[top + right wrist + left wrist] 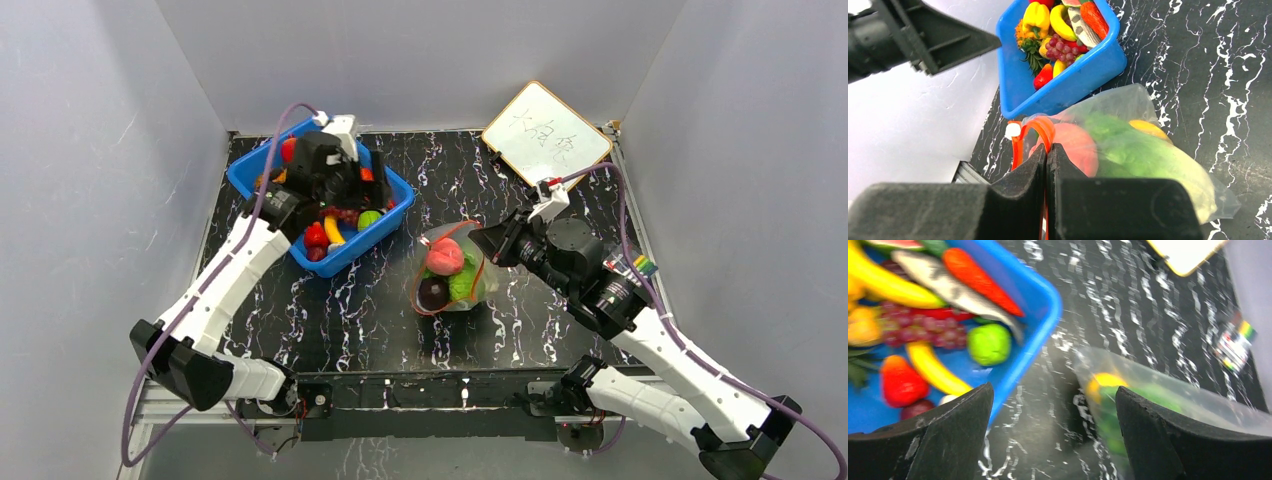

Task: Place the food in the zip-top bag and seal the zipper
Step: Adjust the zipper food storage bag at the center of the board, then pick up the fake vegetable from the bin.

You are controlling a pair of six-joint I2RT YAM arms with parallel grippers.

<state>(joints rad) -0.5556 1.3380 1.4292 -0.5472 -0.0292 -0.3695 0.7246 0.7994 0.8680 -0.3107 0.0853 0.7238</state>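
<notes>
- Hovering over the right half of the blue plastic bin (362,250), my left gripper (1054,390) is released, its two black fingers (948,435) standing wide apart with nothing between them.
- My right gripper (1047,150) is clenched on the thin red-orange zipper (1042,128), pinching the strip at the mouth of the clear soft zip-top bag (478,288).
- The bag lies at mid-table, close to the bin's near-right wall. It already holds a pink-red round fruit (445,257), a green lettuce (1138,152), a dark plum (433,292) and a yellow piece (1148,127).
- Governing relation: the bag lies to the right of my left gripper and nearer the bases. In the left wrist view it sits beside the right finger, the bin beside the left one. The bag's long axis runs roughly near to far, and the held mouth is at its far-right end.
- More food remains in the bin directly under my left gripper: a green lime (989,343), a yellow banana (933,371), a red strawberry (900,382), an orange carrot (980,280) and a grey fish (948,282).
- Judgement: my left arm is the nearer one for any further pick; the bin's rim stands between that food and the bag.
- A white board with a yellow rim (545,133) rests at the far right, out of the path.
</notes>
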